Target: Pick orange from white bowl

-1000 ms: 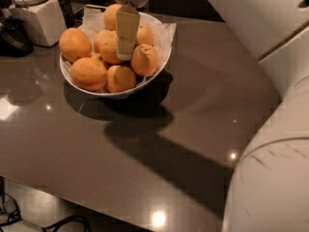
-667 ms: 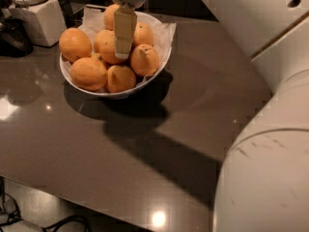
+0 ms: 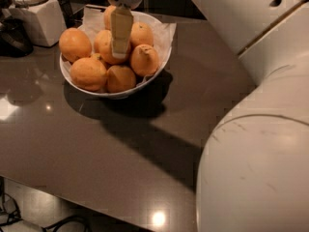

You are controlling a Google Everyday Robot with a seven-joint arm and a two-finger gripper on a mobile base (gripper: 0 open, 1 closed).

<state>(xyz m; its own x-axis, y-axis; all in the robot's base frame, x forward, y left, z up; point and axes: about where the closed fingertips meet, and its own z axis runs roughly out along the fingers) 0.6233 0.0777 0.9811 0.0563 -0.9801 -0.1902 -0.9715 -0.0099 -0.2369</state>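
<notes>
The white bowl (image 3: 159,64), lined with crinkled white paper, stands on the dark table at the upper left and holds several oranges. My gripper (image 3: 119,50) hangs over the middle of the bowl, its pale finger pointing down onto the central orange (image 3: 108,50). Other oranges lie around it, one at the left rim (image 3: 75,44) and one at the right (image 3: 144,59). The finger hides part of the central orange.
A white boxy appliance (image 3: 41,18) stands at the back left beside a dark object (image 3: 13,35). My large white arm (image 3: 260,129) fills the right side. The dark glossy table (image 3: 120,149) ends at its front edge near the bottom, with cables on the floor below.
My arm has shifted slightly. My gripper stays over the middle of the bowl, lowered a little onto the central orange. The oranges have not moved.
</notes>
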